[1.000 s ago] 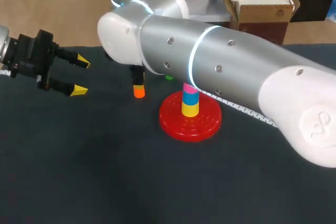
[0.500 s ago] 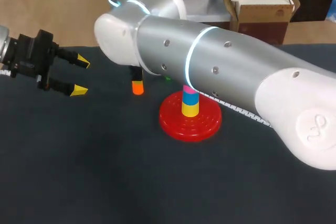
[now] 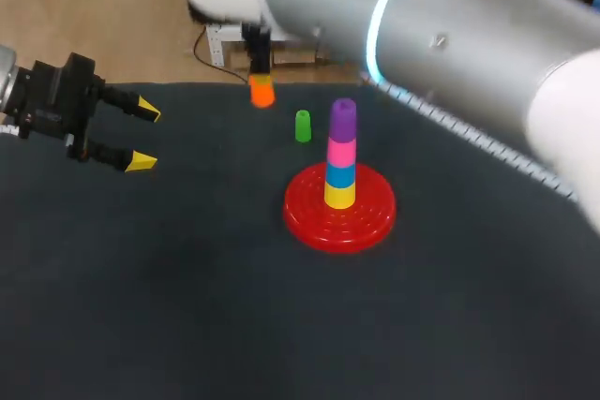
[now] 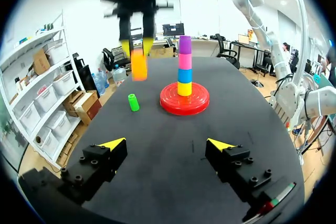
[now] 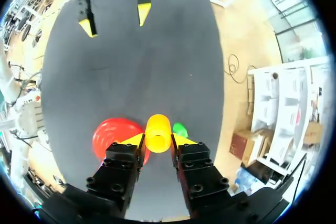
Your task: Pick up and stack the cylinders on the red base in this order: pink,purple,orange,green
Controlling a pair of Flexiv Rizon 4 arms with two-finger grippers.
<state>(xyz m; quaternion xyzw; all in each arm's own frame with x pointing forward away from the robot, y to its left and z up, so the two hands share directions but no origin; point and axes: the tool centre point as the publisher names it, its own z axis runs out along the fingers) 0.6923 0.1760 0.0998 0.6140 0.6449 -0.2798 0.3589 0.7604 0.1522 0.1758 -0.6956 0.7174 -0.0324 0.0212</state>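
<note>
Orange cylinder (image 5: 158, 129) sits clamped between the fingers of the right claw (image 5: 157, 140).

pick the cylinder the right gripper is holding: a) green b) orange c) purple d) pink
B: the orange cylinder sits between both fingers of the right gripper, while the green cylinder stands on the table and the purple cylinder tops the stack.
</note>
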